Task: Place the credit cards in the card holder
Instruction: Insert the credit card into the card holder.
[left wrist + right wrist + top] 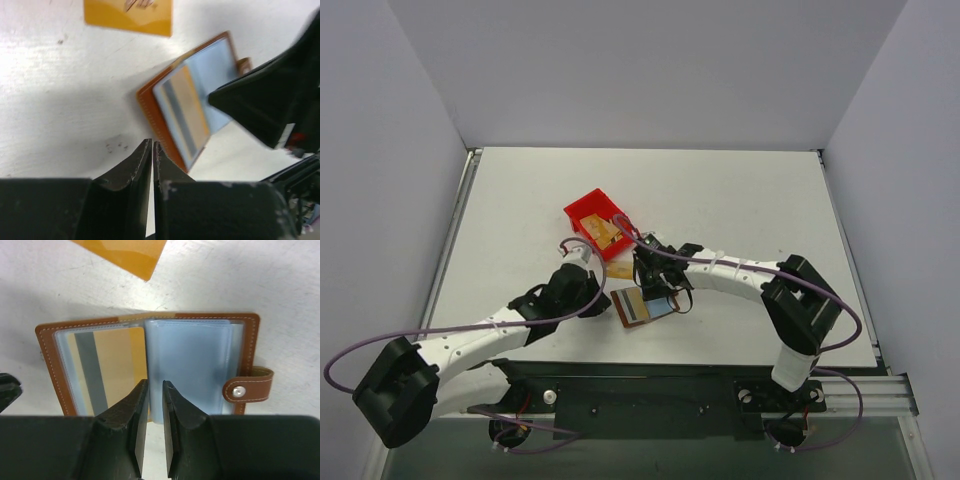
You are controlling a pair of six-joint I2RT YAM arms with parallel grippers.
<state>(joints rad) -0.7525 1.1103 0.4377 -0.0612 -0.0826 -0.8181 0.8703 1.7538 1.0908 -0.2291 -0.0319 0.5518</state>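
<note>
The brown card holder (638,305) lies open on the table between both arms. Its left pocket holds a gold credit card (112,365) with a grey stripe, and blue pocket leaves (195,365) fill the right half. My right gripper (155,381) stands over the fold, jaws nearly together, with the edge of a blue leaf in the narrow gap. My left gripper (152,143) is nearly shut and empty, its tip just at the holder's brown edge (150,107). A loose credit card (618,270) lies on the table beyond the holder. More cards (605,232) sit in the bin.
A red plastic bin (582,208) stands behind the loose card, near the table's middle. The holder's snap tab (247,387) sticks out on the right side. Purple cables run along both arms. Grey walls close the table on three sides.
</note>
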